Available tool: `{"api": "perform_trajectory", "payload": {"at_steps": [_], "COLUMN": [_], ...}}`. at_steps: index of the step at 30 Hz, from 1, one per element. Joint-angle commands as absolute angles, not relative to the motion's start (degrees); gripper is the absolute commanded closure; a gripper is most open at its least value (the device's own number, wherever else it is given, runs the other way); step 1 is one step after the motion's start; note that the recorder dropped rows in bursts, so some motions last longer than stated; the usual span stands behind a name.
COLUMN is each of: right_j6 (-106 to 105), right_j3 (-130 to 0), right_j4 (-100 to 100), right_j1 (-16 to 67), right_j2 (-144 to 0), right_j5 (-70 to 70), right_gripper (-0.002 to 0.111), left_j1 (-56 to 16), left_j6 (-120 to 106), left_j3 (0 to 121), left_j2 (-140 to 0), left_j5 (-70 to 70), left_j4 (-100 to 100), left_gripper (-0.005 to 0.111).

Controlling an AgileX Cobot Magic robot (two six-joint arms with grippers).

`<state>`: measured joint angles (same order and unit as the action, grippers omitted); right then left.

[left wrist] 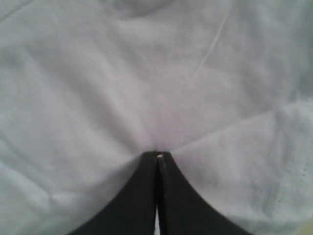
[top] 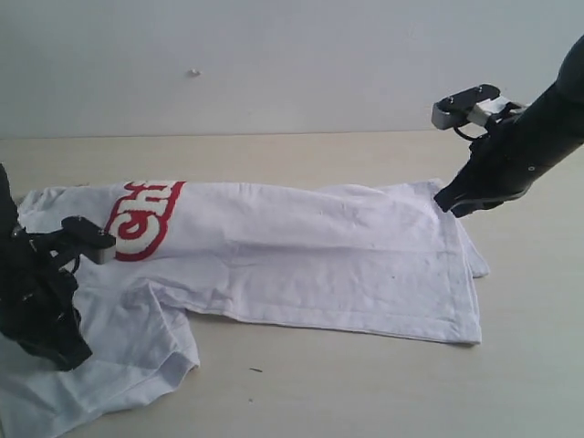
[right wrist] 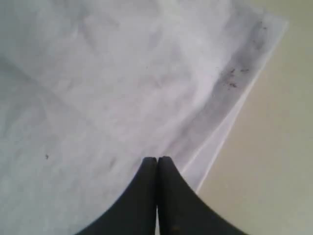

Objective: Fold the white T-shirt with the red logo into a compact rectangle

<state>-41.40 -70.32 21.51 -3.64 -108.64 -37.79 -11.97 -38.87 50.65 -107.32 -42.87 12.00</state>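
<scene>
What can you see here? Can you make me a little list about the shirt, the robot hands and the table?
Shirt: white T-shirt lying on the table, partly folded lengthwise, one sleeve sticking out
Logo: red logo, only partly showing, near the left arm
Left side: left gripper shut, cloth puckered at its tips, seems pinched
Right side: right gripper shut, tips on the shirt near its edge; grip unclear
Folding: not yet a compact rectangle

Creased white T-shirt (top: 319, 255), red logo (top: 144, 219) visible
</scene>
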Motion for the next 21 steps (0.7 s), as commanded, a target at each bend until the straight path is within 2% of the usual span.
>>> {"api": "perform_trajectory", "payload": {"at_steps": [1,2,5,7,8,13,21], "right_j6": [-41.9,-41.9,-41.2,-36.8,-35.1,-32.8,-25.4], "right_j3": [-70.1,-70.1,-70.1,-70.5,-71.2,-78.8,-89.9], "right_j4": [26.7,27.5,29.2,29.3,29.2,29.0,20.6], "right_j1": [-3.7,-3.7,-3.7,-3.8,-3.9,-4.8,-5.4], "right_j2": [-107.0,-107.2,-108.6,-111.1,-112.5,-121.0,-129.3], "right_j5": [-39.0,-39.0,-37.3,-33.7,-32.7,-34.2,-32.8], "right_gripper": [0.107,0.105,0.085,0.07,0.068,0.068,0.068], "left_j1": [-12.1,-12.1,-12.1,-12.1,-12.0,-12.0,-12.0], "left_j6": [-35.6,-35.6,-35.6,-35.6,-35.6,-36.9,-40.9], "left_j3": [47.7,47.6,48.2,48.3,48.3,48.6,53.0], "left_j2": [-105.5,-104.3,-98.2,-91.6,-89.7,-85.3,-90.6], "left_j5": [-51.5,-51.2,-45.9,-36.3,-32.6,-20.2,-18.2], "left_j4": [8.3,8.3,8.9,11.7,13.3,18.7,18.7], "left_gripper": [0.107,0.107,0.107,0.107,0.107,0.107,0.107]}}
